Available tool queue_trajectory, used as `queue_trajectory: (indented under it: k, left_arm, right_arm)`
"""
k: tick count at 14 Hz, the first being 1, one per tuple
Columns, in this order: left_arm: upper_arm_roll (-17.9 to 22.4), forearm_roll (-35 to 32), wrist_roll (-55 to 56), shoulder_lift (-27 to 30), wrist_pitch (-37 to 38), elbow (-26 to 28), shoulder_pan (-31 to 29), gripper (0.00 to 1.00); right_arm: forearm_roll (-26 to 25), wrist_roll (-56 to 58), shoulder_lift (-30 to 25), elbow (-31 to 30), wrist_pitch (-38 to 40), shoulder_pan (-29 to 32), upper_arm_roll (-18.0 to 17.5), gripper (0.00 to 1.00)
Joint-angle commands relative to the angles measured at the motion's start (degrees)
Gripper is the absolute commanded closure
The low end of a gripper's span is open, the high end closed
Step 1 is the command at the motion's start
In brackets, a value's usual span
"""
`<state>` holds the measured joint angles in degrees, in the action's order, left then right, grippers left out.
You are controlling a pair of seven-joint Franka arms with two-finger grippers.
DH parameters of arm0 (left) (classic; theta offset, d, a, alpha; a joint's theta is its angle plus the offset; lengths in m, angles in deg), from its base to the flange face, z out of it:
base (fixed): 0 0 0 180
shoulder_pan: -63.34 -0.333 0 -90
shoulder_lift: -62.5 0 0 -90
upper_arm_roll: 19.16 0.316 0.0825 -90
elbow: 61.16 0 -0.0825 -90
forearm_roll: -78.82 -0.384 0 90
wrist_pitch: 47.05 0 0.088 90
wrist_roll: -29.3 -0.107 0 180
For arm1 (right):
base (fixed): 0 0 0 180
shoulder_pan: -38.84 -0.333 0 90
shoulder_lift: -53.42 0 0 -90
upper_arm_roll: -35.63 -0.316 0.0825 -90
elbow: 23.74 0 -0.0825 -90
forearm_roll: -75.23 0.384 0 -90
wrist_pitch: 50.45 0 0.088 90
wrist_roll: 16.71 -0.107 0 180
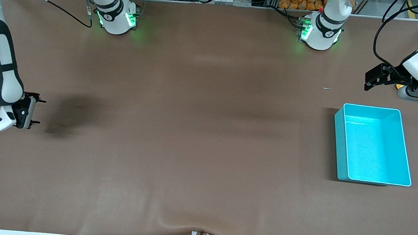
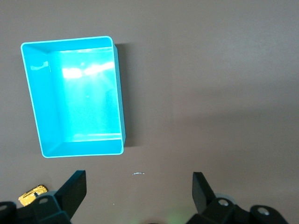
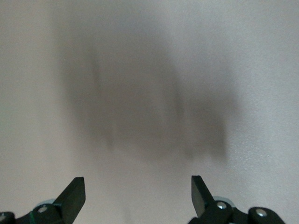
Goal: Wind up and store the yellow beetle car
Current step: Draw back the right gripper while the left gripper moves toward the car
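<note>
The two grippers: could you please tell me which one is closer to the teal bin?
The left gripper, open above the table at the left arm's end, next to the teal bin. The right gripper, also open, waits at the right arm's end.
</note>
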<state>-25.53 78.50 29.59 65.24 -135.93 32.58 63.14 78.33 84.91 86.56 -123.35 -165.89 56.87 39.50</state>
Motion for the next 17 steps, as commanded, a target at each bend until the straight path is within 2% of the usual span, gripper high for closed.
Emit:
queue_trajectory:
  k: [1,5,10,15,17]
  left_arm:
    - [-0.1,0.2,0.4,-0.2,-0.3,-0.4,-4.7,0.0]
    - [0.0,0.3,-0.2,-1.2,-0.3,-0.6,-16.7,0.0]
    - [0.1,-3.3,3.2,-2.4,0.1,-1.3,-23.5,0.0]
    - [0.2,-3.3,4.2,-6.0,0.0,-0.4,-31.6,0.0]
    - [0.1,-3.0,4.4,-6.4,-1.4,1.9,-37.5,0.0]
  right_arm:
    - [1.3,-3.3,-0.8,4.1,6.2,-0.2,-0.4,0.0]
    - [2.2,-12.4,-3.5,9.2,14.6,-2.3,-0.4,0.0]
    - [2.3,-22.5,-9.8,9.5,16.9,-4.7,-0.5,0.0]
    - [5.5,-44.3,-13.8,10.0,17.4,-6.6,-0.6,0.0]
    - [5.6,-50.6,-15.6,9.9,17.2,-8.2,-0.5,0.0]
